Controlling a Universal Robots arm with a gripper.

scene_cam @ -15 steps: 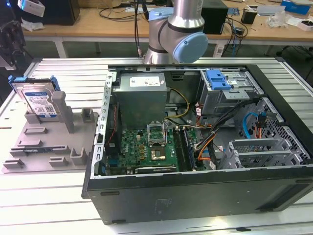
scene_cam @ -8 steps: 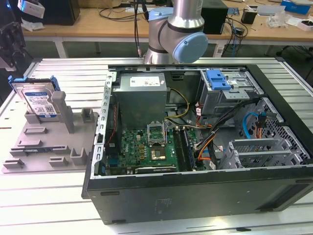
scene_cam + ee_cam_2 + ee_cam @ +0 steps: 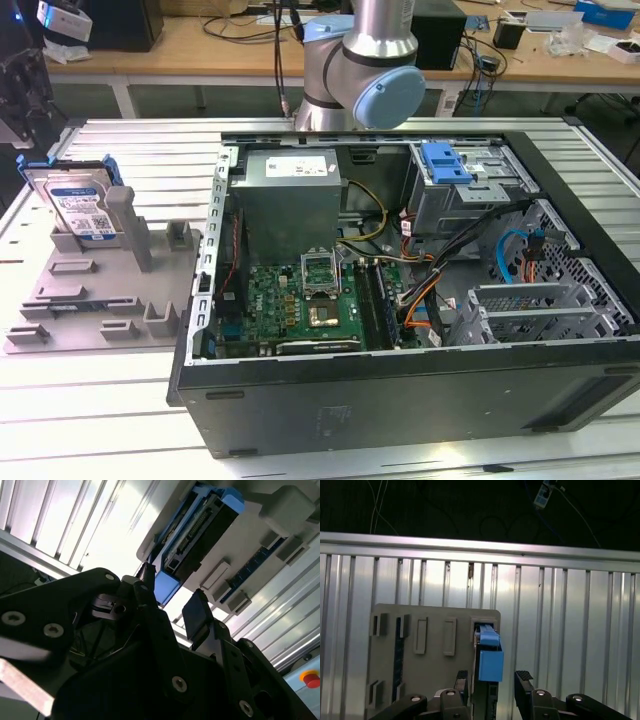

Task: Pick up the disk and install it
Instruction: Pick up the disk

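Ribbed aluminium tabletop (image 3: 130,150) carried the grey fixture plate (image 3: 90,300) at the exterior view's left, where the disk (image 3: 82,205) stood on edge, and the gripper (image 3: 492,676), fingers (image 3: 522,680) apart and empty either side of its blue rail, could tip it if one finger touched first.

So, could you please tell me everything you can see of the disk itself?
The disk is a flat silver metal drive with a blue-and-white label, framed by a blue plastic carrier. It stands on edge, slightly tilted, in the grey fixture plate, at the exterior view's left of the open computer case. In both wrist views its blue end shows between the fingers of the open gripper, not clamped.
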